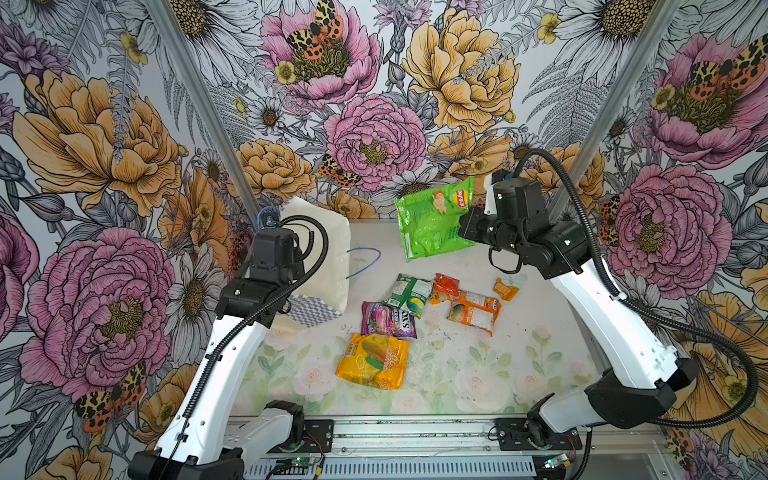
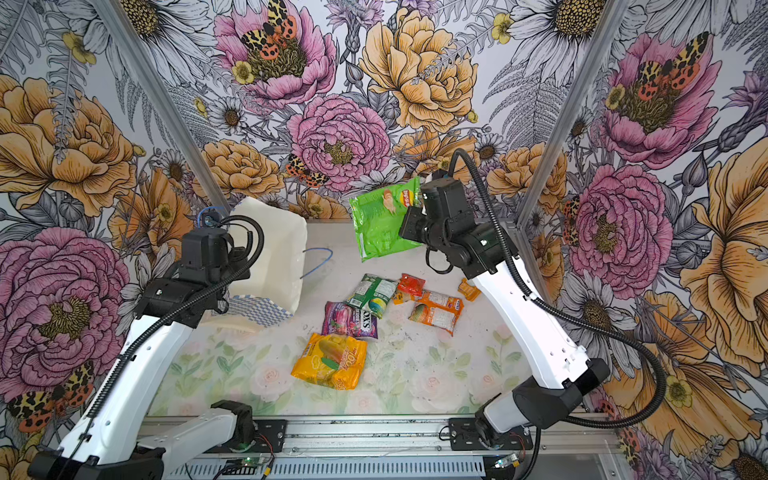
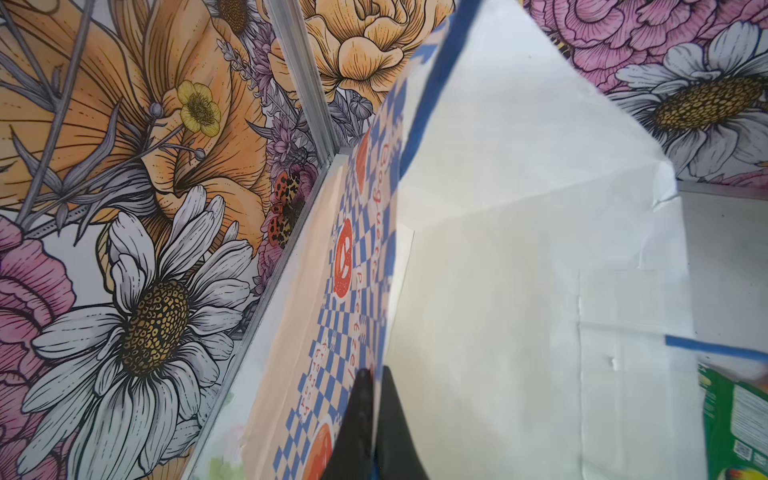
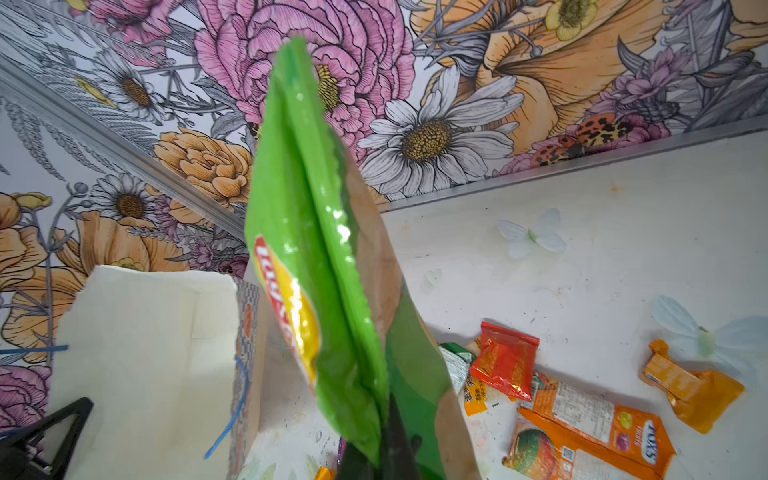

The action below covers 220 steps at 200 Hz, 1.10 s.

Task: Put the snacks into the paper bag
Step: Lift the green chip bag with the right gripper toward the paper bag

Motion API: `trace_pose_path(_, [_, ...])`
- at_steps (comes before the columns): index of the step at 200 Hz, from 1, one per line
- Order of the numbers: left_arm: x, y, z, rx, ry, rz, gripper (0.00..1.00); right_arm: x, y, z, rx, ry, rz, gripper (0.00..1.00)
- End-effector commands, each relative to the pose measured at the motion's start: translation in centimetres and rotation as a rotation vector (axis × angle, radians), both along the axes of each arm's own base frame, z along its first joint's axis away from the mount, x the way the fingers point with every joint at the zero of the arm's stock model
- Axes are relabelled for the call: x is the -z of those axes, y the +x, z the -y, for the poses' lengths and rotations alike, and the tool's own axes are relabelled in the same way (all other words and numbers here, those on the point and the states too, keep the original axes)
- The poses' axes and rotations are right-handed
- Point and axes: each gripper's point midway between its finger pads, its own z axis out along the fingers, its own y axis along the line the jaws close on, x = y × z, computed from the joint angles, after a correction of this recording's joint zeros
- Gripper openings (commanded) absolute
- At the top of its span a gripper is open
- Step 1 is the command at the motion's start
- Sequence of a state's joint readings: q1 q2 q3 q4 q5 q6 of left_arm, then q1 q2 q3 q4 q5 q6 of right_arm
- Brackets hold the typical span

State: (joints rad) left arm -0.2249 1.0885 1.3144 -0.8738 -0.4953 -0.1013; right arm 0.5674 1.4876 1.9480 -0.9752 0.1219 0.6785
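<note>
Flowered walls (image 1: 374,124) stand around a pale table (image 1: 457,374), where two robot arms work.

The paper bag (image 1: 320,249) is at the back left of the table with its mouth open, and the left hand (image 3: 371,376) is closed tight on its blue checkered wall. The right hand (image 4: 382,449) pinches one edge of a green chip bag (image 1: 432,220) and holds it in the air, to the right of the paper bag and not over its mouth. In the middle of the table lie a yellow-orange bag (image 1: 374,361), a purple packet (image 1: 386,320) just behind it, a green-white packet (image 1: 407,293), an orange-white packet (image 1: 473,311) and a red sachet (image 1: 446,284). A small orange sachet (image 1: 505,289) lies a little apart on the right.
</note>
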Motion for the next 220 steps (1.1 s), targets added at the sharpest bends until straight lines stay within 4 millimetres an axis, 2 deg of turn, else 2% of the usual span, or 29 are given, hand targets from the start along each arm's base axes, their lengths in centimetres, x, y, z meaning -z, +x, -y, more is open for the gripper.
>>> trace_pose_path(1, [-1.0, 0.0, 0.0, -0.013, 0.039, 0.002, 0.0, -3.7, -0.1, -1.2, -0.028, 0.041, 0.102, 0.0])
trace_pose_path(35, [0.3, 0.8, 1.9, 0.021, -0.007, -0.045, 0.0, -5.7, -1.5, -4.4, -0.113, 0.091, 0.128, 0.0])
trace_pose_path(61, [1.1, 1.2, 4.1, 0.064, -0.024, -0.065, 0.0, -7.2, -2.4, -6.5, -0.173, 0.131, 0.148, 0.0])
trace_pose_path(98, [1.1, 1.6, 4.6, 0.054, -0.046, -0.069, 0.0, -8.6, -3.3, -9.4, -0.227, 0.161, 0.17, 0.0])
trace_pose_path(114, [1.0, 1.7, 4.8, 0.055, -0.041, -0.067, 0.0, -8.9, -3.0, -9.4, -0.213, 0.162, 0.18, 0.0])
trace_pose_path(132, [0.9, 1.6, 4.4, 0.039, -0.024, -0.063, 0.0, -9.7, -2.7, -8.5, -0.173, 0.145, 0.215, 0.0])
trace_pose_path(155, [0.3, 1.2, 3.1, -0.011, 0.029, -0.05, 0.0, -11.2, -2.5, -6.3, -0.091, 0.101, 0.284, 0.0])
trace_pose_path(179, [-0.6, 0.6, 0.5, -0.119, 0.16, -0.047, 0.0, -12.3, -2.7, -5.2, -0.06, 0.094, 0.318, 0.0])
trace_pose_path(185, [-0.7, 0.5, 0.2, -0.13, 0.173, -0.046, 0.0, -12.5, -2.9, -5.2, -0.068, 0.107, 0.318, 0.0])
trace_pose_path(189, [-0.8, 0.4, 0.1, -0.133, 0.172, -0.043, 0.0, -12.5, -3.6, -6.2, -0.1, 0.119, 0.312, 0.0])
trace_pose_path(198, [-1.1, 0.3, 0.1, -0.131, 0.161, -0.033, 0.0, -12.4, -3.9, -6.8, -0.119, 0.13, 0.306, 0.0])
trace_pose_path(220, [-1.5, 0.4, 0.7, -0.119, 0.147, -0.019, 0.0, -11.1, -4.4, -9.7, -0.181, 0.132, 0.27, 0.0])
